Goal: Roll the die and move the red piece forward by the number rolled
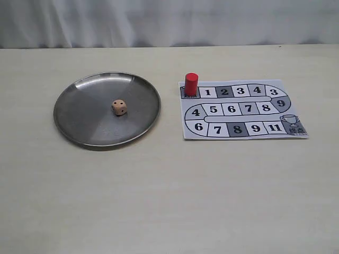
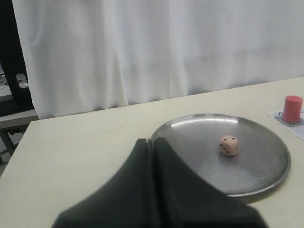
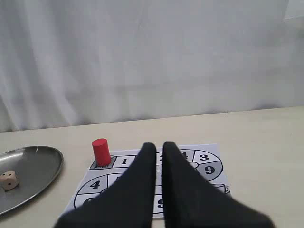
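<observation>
Pale tan wood with dark pips: the die (image 1: 119, 107), resting near the middle of the round steel plate (image 1: 79, 124). Right of the plate, clear of its rim, the red piece (image 1: 191, 84), upright on the grey start square of the paper board (image 1: 243, 109). Under the plate, a pale table (image 1: 169, 201); beyond it, a white curtain (image 1: 169, 21). Well short of the plate and high above the table, left gripper (image 2: 153, 142), jaws pressed together on nothing. Off the plate on the board's side, right gripper (image 3: 159, 147), jaws a narrow slit apart, empty.

Tan die (image 1: 119, 107); red piece (image 1: 191, 84)
</observation>
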`<state>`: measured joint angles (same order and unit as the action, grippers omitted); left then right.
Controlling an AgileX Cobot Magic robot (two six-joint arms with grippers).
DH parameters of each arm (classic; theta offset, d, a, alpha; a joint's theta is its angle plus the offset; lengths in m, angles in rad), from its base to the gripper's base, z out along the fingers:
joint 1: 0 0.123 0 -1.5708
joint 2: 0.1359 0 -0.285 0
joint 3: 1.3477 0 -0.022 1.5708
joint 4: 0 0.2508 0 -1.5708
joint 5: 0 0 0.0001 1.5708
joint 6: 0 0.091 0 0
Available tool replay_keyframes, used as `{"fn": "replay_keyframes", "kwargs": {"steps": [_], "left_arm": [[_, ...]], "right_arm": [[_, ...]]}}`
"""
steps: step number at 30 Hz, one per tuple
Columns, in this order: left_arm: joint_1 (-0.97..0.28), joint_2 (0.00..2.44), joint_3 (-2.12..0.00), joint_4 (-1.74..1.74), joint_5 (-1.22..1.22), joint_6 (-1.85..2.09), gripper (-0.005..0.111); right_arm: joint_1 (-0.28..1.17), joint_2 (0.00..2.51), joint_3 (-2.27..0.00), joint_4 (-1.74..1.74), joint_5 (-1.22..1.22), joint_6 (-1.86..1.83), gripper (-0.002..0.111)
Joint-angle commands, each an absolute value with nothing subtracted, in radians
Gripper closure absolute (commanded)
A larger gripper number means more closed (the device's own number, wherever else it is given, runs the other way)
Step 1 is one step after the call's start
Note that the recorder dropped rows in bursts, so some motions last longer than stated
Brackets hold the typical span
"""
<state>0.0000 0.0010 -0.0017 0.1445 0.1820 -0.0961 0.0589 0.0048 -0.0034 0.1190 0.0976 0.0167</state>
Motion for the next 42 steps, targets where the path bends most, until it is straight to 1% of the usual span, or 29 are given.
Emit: {"fn": "replay_keyframes", "kwargs": {"steps": [1,42], "left_arm": [[-0.001,0.000,0.000,0.140,0.173,-0.099,0.107],[-0.001,0.000,0.000,0.140,0.173,-0.099,0.107]], "right_arm": [[0.060,0.000,0.000,0.111,0.100,0.010,0.104],[0.060,0.000,0.000,0.119,0.075,0.010,0.104]]}}
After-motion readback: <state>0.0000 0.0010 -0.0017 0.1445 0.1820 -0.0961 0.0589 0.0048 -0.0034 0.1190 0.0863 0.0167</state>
